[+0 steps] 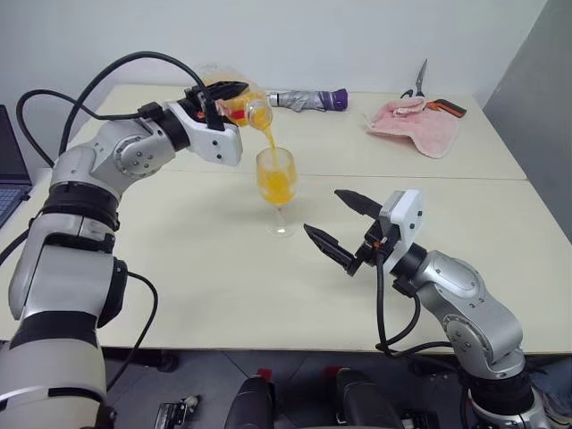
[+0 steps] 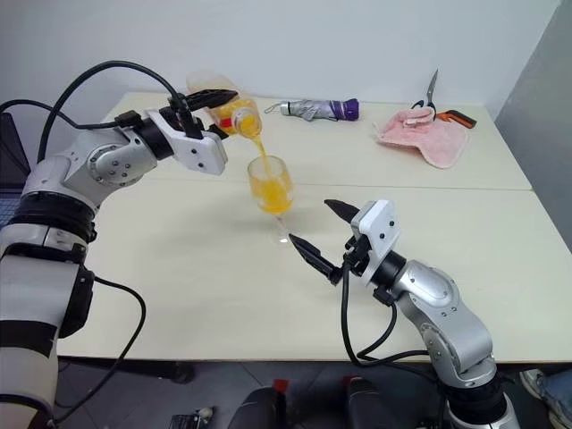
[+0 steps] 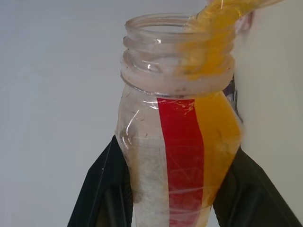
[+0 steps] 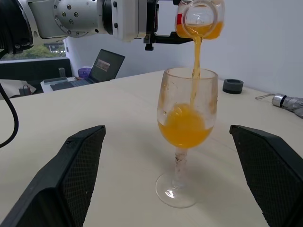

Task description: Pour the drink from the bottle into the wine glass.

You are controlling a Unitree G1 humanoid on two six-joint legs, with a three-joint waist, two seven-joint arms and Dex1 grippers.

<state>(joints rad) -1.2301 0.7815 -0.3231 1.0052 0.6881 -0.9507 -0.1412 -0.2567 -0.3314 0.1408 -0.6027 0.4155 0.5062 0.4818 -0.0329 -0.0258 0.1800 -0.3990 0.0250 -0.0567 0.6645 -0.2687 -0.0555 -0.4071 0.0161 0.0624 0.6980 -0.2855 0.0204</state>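
My left gripper (image 1: pixel 225 96) is shut on the bottle (image 1: pixel 247 110), which is tipped over with its open mouth above the wine glass (image 1: pixel 276 189). The orange drink (image 4: pixel 195 56) runs in a thin stream from the bottle's mouth into the glass bowl, which is about half full (image 4: pixel 183 126). The glass stands upright on the table's middle. In the left wrist view the black fingers (image 3: pixel 102 187) clamp the bottle (image 3: pixel 180 142) by its red-and-white label. My right gripper (image 1: pixel 343 227) hovers open just right of the glass, apart from it, nothing between its fingers.
A folded grey and purple umbrella (image 1: pixel 308 99) lies at the back of the table. A pink cloth (image 1: pixel 413 125) with scissors (image 1: pixel 420 82) beside it lies back right. A laptop (image 1: pixel 11 165) sits off the table's left edge. A small dark ring (image 4: pixel 233 85) rests on the table.
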